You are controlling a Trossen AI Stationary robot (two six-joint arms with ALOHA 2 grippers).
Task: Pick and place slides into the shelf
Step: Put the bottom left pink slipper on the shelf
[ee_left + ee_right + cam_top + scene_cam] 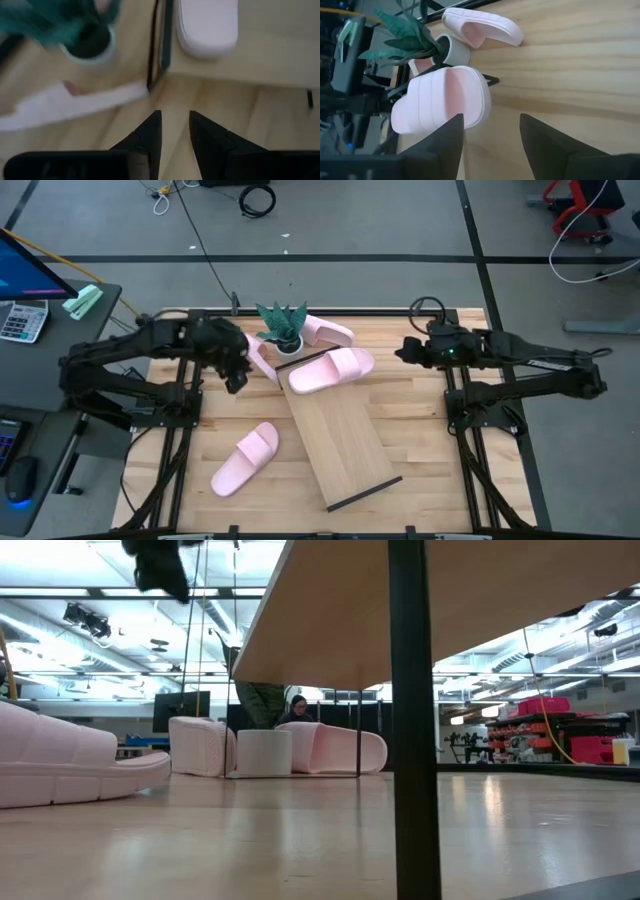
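While one slide (332, 369) already lies across the far end of the shelf (340, 442), three more wait on the tabletop (430, 440): one well off to the near left (246, 459), one at the far side just right of the potted plant (281, 328) at (327, 331), and one tipped on edge (262, 360) between the plant and the left gripper (236, 376). The left gripper hangs above the table just left of the shelf's far end; in the left wrist view its fingers (150, 131) stand a narrow gap apart with nothing between them, and the tipped slide (75, 102) shows just ahead of them. The right gripper (404, 351) waits over the far right of the table, fingers (445, 137) half open and empty, facing the shelved slide (442, 105). Judgement: the step in hand looks like the left arm's pick of the tipped slide. To do it well, widen the fingers before descent, close across the strap or sole edge rather than the thin toe, and keep clear of the plant pot and the black rail (162, 45) close beside it.
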